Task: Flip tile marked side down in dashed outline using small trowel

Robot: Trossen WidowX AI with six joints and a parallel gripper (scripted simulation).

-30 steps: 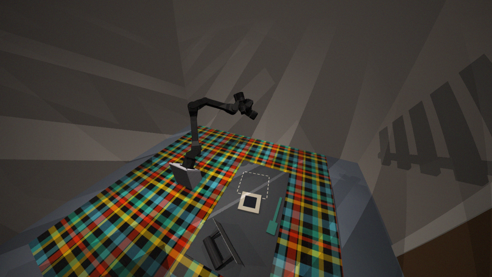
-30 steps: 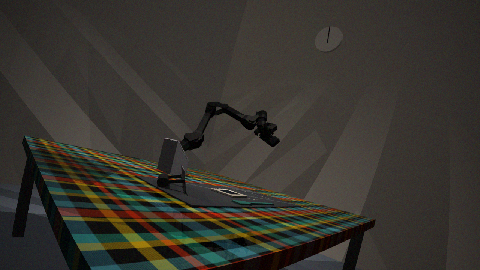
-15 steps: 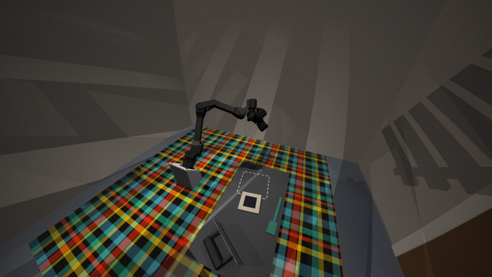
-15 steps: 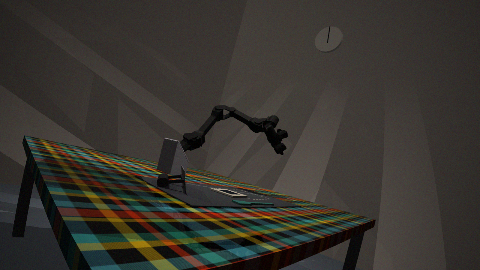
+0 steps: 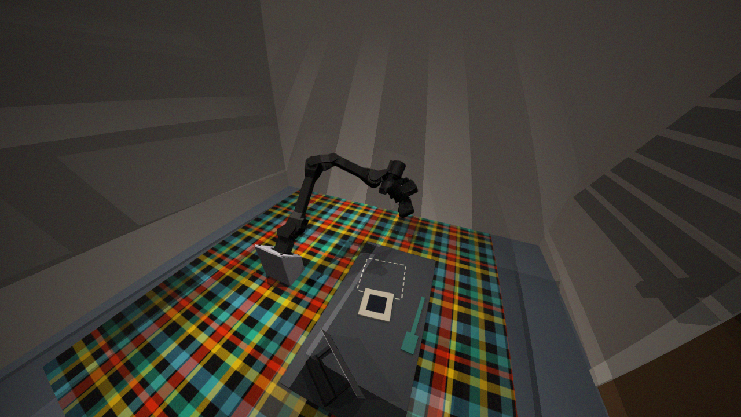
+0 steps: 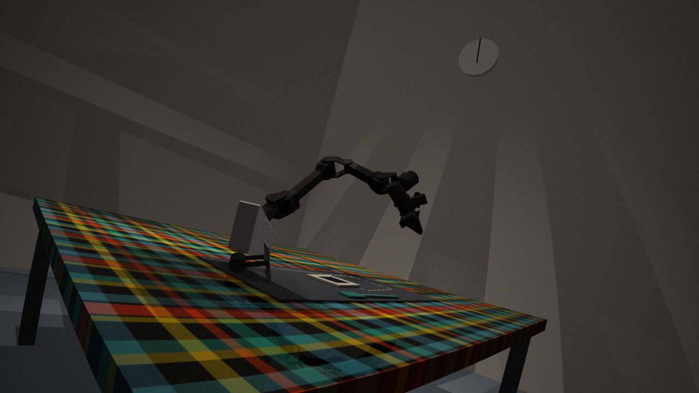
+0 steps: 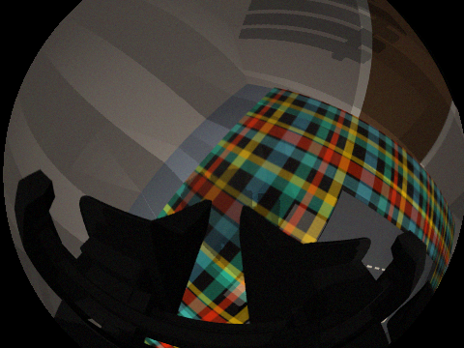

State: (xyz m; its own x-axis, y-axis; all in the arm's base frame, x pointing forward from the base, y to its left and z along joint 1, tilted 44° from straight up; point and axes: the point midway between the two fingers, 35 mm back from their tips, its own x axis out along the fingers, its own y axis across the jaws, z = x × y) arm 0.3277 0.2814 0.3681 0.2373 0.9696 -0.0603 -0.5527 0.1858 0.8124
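The tile [image 5: 375,304] [image 6: 333,280] lies flat on the dark mat [image 5: 420,274] [image 6: 288,291] [image 7: 358,222], its dark square mark facing up. It lies mostly outside the dashed outline [image 5: 385,262] [image 6: 379,290], overlapping its near edge. The green trowel [image 5: 410,342] [image 6: 351,295] lies flat near the mat's right edge in the top view, handle toward the back. My gripper [image 5: 406,213] [image 6: 418,231] [image 7: 226,209] is high above the table beyond the mat's far end. Its fingers are partly open with nothing between them. Tile and trowel are out of the wrist view.
An upright dark panel [image 5: 343,362] [image 6: 267,261] with a black bar behind it stands at the mat's near end. The grey arm base [image 5: 282,267] [image 6: 249,227] stands left of the mat. The plaid table [image 5: 207,290] [image 6: 195,322] [image 7: 271,174] is around them.
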